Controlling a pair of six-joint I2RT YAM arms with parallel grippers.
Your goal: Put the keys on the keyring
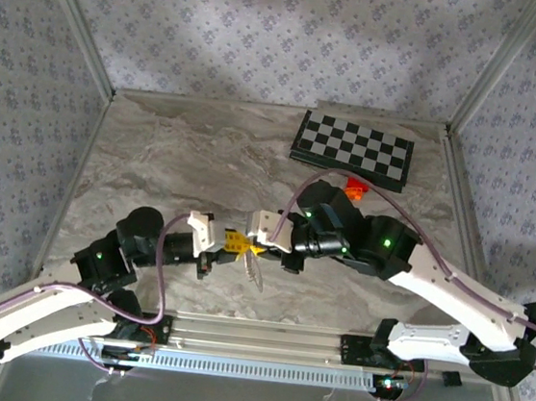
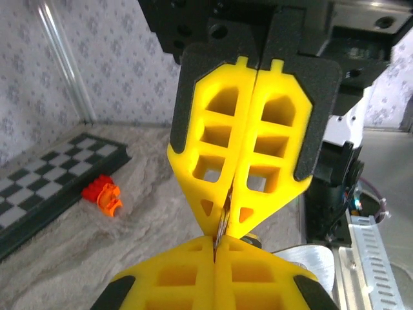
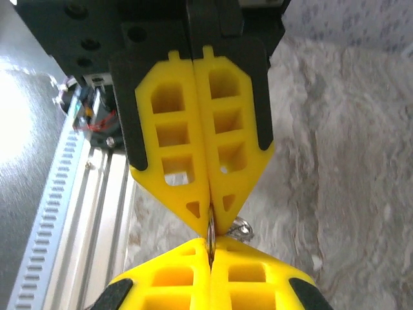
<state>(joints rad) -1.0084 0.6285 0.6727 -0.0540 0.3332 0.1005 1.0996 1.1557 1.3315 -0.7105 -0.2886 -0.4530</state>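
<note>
Both grippers meet tip to tip over the middle of the worktop [image 1: 177, 151]. The left gripper [image 2: 215, 244] has its yellow fingers [image 2: 174, 274] pressed together, and so does the right gripper [image 3: 210, 250]. A thin pale metal edge runs from one pair of tips into the other. We read this as the keyring [image 2: 222, 225], seen edge-on and clamped by both, held clear of the surface.

Only a small part of the ring is hidden inside the pads. From the top camera a faint pale loop [image 1: 254, 271] hangs just below the meeting point, too thin for us to resolve. In the right wrist view a small metal loop [image 3: 242, 227] peeks out beside the tips; we cannot tell whether it is chain or ring.

Count: two arms, two grippers, one ring, one orange block [image 2: 102, 194] and one checkerboard [image 1: 352, 148]. The block lies just beside the board's near edge, well apart from the grippers. The left wrist view cuts off the board at its left edge.
</note>
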